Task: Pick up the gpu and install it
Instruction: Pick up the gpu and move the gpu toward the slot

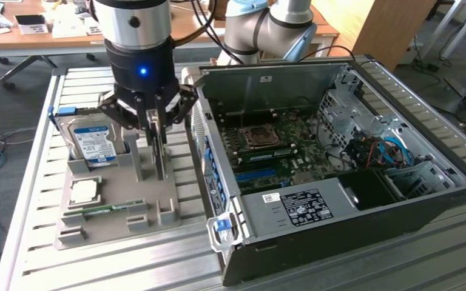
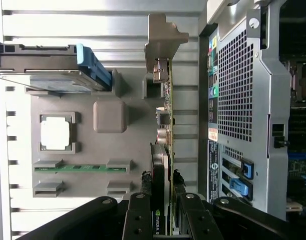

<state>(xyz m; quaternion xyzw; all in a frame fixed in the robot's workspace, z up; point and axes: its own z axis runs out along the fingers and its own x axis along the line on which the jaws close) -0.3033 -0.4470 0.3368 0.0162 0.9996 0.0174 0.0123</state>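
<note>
In the exterior view, the gripper [image 1: 156,128] hangs over the upper part of the grey holder [image 1: 124,233] in the left half of the frame. The gpu [image 1: 159,154] hangs on edge above that holder, straight up between the fingers, which are pressed in on its top edge from both sides. Its lower edge appears to hang above the holder's posts, so the card looks grasped and lifted clear. The hard drive [image 1: 94,144] leans in its own slot just to the exterior view's left of the card. The open computer case [image 1: 338,242] fills the right half of the frame, with the motherboard [image 1: 286,142] exposed and no card seated in it. Judged from this, the pick-up is done, and the whole installation is left to do.

In the wrist view, the gpu [image 2: 167,100] is seen edge-on, running away from the camera to its silver bracket [image 2: 164,35] at the far end. The gripper [image 2: 163,181] pinches the near end of the card, one black finger [image 2: 137,215] on each face. The holder [image 2: 22,165] lies under the card, and the perforated rear panel of the case [image 2: 243,100] stands just beside it.
</note>
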